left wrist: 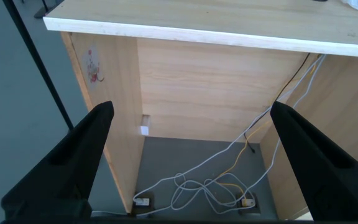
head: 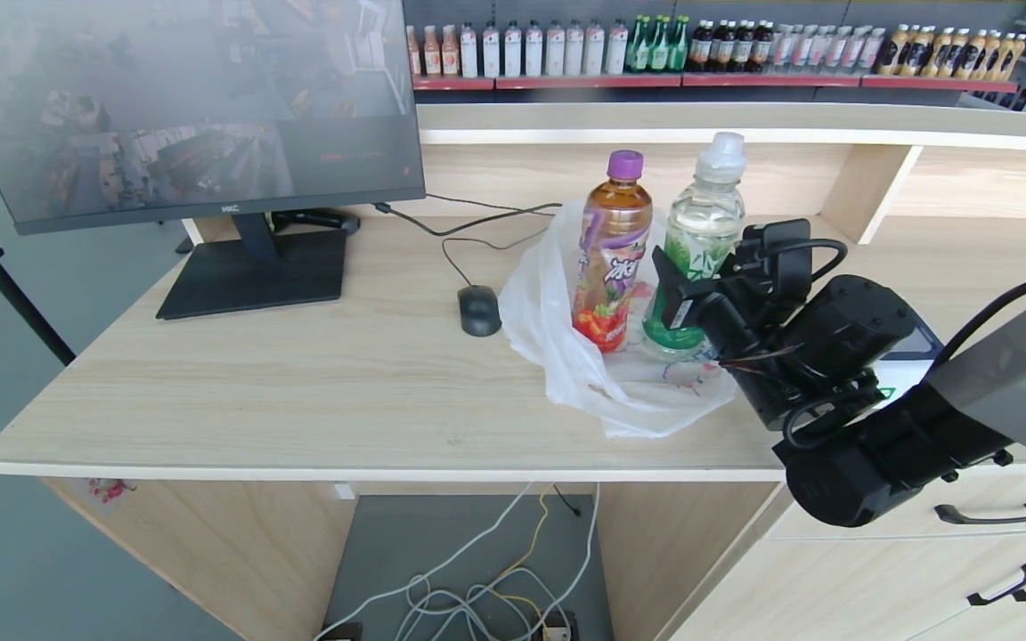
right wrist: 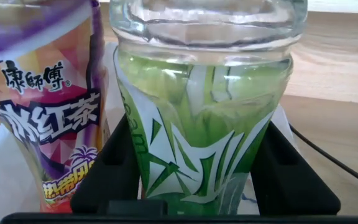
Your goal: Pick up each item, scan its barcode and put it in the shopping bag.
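A pale wooden counter (head: 299,383) is filling the middle of the head view. Toward its right side, a white plastic shopping bag (head: 566,356) is lying crumpled and spread open. Two bottles are standing upright on it, side by side and nearly touching. One is a tea bottle (head: 613,249) with a purple cap. The other is a clear bottle with a green label (head: 700,240) and a pale cap.

The right gripper (head: 687,307) is reaching in from the robot's right, low on the green-labelled bottle. In the right wrist view its black fingers (right wrist: 114,168) are pressing against both sides of that bottle, closed on it. The tea bottle is standing just beside the nearer finger, crowding that side.

The left gripper (left wrist: 191,155) is hanging a little above counter height with its fingers spread wide, holding nothing. It is facing the open space under the counter, where loose cables (left wrist: 210,186) are trailing on the floor.

A black mouse (head: 479,310) is sitting just left of the bag. A large monitor (head: 183,107) is standing farther left. Shelves of bottles (head: 700,44) are lining the back wall. Drawers (head: 994,512) are showing below the counter on the right.
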Tool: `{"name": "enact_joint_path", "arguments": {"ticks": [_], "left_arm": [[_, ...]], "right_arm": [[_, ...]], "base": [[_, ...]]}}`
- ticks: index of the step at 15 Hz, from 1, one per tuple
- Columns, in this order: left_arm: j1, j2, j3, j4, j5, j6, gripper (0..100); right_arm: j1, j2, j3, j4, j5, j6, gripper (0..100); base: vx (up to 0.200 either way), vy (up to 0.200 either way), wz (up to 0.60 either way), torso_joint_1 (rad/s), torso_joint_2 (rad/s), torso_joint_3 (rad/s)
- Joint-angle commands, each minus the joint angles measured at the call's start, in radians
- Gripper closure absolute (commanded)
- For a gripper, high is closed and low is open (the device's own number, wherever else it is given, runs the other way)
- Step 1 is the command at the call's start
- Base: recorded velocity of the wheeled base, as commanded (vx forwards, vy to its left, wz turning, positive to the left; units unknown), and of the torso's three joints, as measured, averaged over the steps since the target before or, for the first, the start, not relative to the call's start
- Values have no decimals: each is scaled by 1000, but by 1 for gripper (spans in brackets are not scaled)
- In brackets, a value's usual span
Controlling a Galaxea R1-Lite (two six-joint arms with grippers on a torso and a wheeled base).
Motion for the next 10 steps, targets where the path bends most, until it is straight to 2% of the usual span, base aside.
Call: {"name": "enact_joint_path", "arguments": {"ticks": [1, 10], "left_arm": [[0, 0, 0, 0, -1, 0, 0], [0, 0, 0, 0, -1, 0, 0]], "right_arm": [[4, 3, 15, 0, 0, 0, 100], [6, 4, 40, 0, 0, 2, 100]], "base": [[0, 0, 0, 0, 0, 0], [0, 0, 0, 0, 0, 0]]}}
